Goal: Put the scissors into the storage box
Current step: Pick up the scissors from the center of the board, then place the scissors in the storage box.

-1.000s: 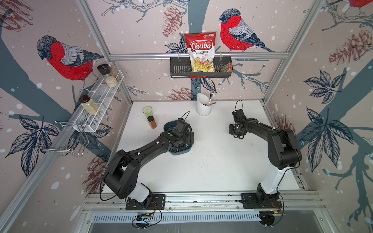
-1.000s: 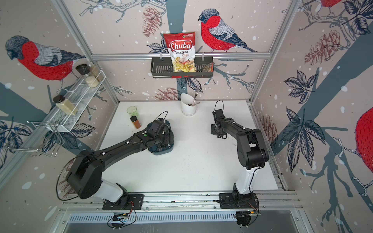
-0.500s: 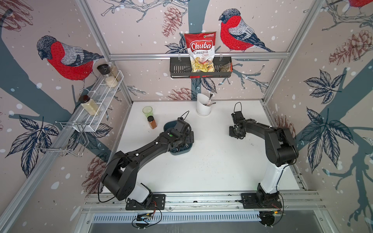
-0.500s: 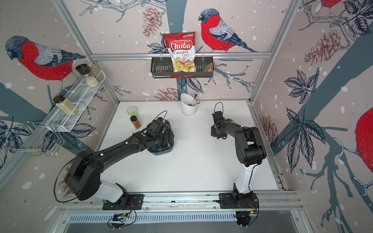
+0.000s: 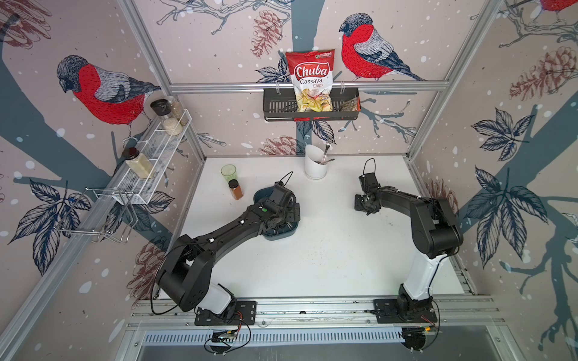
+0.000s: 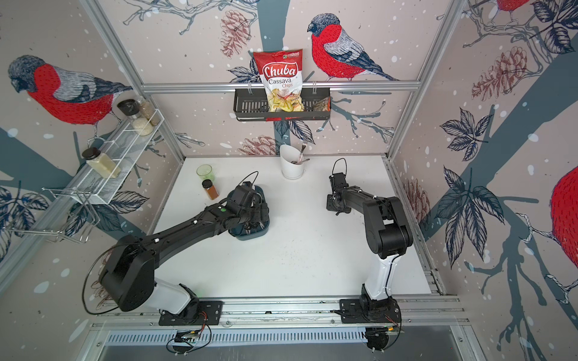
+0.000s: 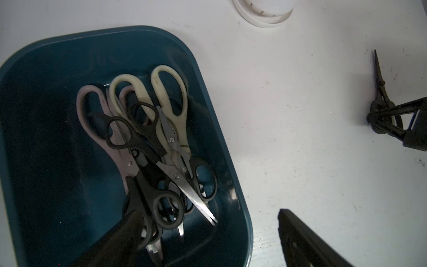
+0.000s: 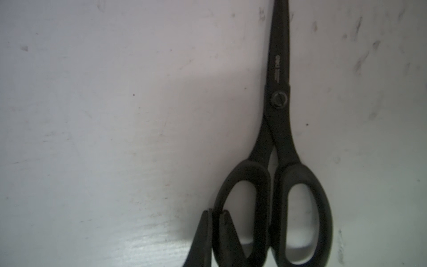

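1. The black scissors [image 8: 278, 101], the only pair I can see outside the storage box [image 7: 46, 138], lies flat on the white table [image 7: 300, 115] with its blades shut. It is well apart from the box, on the right arm's side.
2. The right end effector [image 8: 216, 212] is closed on it. One finger sits inside a handle loop and the other outside, with the loop's rim pinched between them.
3. To my eye the step in hand is the lift, and it wants care. The hold is far out at one end, so the blades will likely droop and swing once the pair comes off the table. I would raise it slowly and straight up, high enough for the hanging tips to clear the box wall before carrying it across.
4. Its long axis runs roughly front to back on the table. The tips point toward the back wall, where the white cup [image 5: 315, 170] stands, and the handles toward the robot's side. In both top views the wrist hides most of the pair.
5. The box's long side lies much the same way, so little turning looks needed. Lowering it tips first onto the pile of scissors [image 7: 147, 148] heaped mostly lengthwise inside should let it settle without snagging.
6. The left end effector [image 7: 208, 212] hangs over that box with its jaws wide apart and nothing between them; I would move it aside before the right arm comes over
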`<state>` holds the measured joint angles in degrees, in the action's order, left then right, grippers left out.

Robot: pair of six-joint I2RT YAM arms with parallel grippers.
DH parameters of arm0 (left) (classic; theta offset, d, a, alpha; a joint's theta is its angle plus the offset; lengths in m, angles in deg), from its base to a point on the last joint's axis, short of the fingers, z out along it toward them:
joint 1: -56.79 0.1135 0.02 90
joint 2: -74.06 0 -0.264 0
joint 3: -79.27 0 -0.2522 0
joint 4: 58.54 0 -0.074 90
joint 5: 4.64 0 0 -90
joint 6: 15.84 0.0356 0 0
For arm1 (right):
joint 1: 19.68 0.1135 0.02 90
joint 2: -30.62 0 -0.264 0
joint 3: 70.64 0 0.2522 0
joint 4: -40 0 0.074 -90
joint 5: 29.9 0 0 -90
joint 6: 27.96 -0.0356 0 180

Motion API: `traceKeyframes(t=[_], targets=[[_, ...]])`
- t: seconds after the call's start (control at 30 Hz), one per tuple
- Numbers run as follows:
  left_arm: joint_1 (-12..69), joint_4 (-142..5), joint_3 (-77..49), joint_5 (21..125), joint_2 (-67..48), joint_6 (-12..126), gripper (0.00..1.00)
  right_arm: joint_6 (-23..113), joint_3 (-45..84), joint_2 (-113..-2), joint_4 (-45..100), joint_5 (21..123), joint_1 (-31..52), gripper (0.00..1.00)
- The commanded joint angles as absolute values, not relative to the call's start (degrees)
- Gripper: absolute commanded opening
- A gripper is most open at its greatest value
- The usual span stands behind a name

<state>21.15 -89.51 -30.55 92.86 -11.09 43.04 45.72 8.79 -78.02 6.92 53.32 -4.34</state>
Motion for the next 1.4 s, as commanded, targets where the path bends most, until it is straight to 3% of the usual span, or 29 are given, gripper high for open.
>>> traceKeyframes(t=[0.0,0.33,0.73,0.97,1.37], targets=[[21.02,-90.1,-30.74,93.46,-10.67,43.5,0.95,45.65,8.16,-78.91,2.79,53.6,-4.67,0.02],[21.07,-89.36,-31.01,93.62,-10.49,43.18,0.95,44.93,7.9,-75.94,3.46,54.27,-3.31,0.0],[23.97,-86.93,-33.1,95.04,-7.35,41.04,0.95,39.87,5.32,-65.36,5.92,56.54,6.55,0.0],[33.4,-83.17,-40.16,90.64,-0.06,35.99,0.95,35.71,6.29,-62.85,9.01,59.4,17.86,0.0],[47.89,-82.39,-50.93,92.69,14.18,32.92,0.95,33.3,17.74,-70.3,16.19,61.15,33.91,0.0]])
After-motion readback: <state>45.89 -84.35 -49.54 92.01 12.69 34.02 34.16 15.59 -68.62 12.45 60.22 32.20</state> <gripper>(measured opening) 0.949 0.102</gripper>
